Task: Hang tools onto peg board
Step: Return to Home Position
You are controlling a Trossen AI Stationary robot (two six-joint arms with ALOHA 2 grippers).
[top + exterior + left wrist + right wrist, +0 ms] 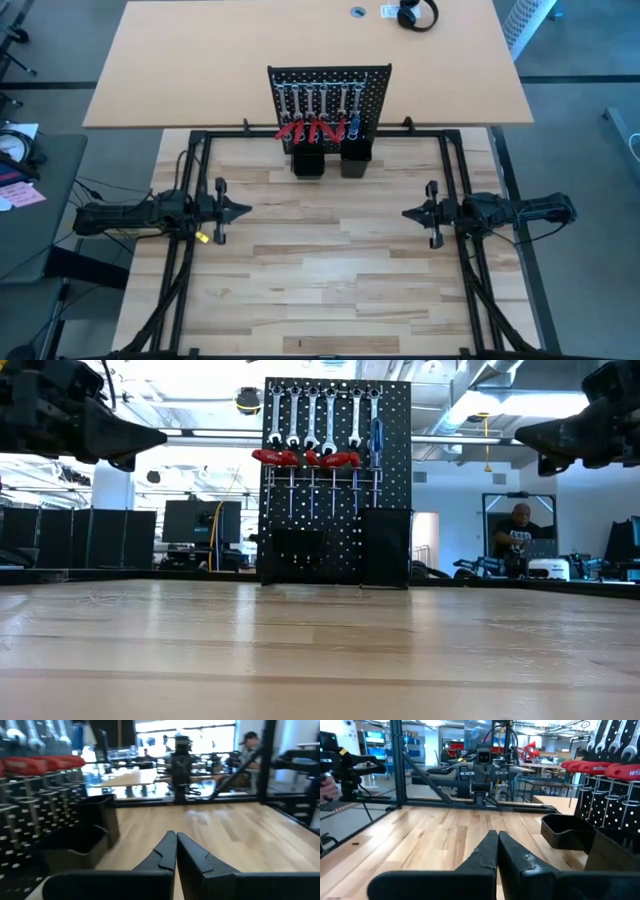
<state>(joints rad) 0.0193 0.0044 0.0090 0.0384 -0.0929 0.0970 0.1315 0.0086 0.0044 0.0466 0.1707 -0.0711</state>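
My left gripper (175,835) is sitting closest to the lens, and I am holding its jaws pressed together on nothing, tips pointing inward across the worktop (330,270). From above, this arm is hovering over the worktop's left side, well apart from the peg board (378,95), which is standing upright at the far edge, midway between my two arms.

Reading across the board, the silver wrenches (311,420) are hanging in a row from the hooks, long axes straight up and down. The red-handled tools (275,457) are sitting just under them, handles crosswise and shafts dropping down. The blue-handled screwdriver (376,440) is hanging at the right end. At the foot the left bin (297,550) and the right bin (386,548) are standing side by side; I cannot tell what is inside them.

My right gripper (405,212) is mirroring the left over the right side, jaws likewise pressed together and empty, pointing inward.

I am seeing no loose tool on the worktop, so I am judging the hanging done. The board is lying ahead and to the inside of both jaws, neither arm nearer, and the coming move is calling only for settling clear of it.
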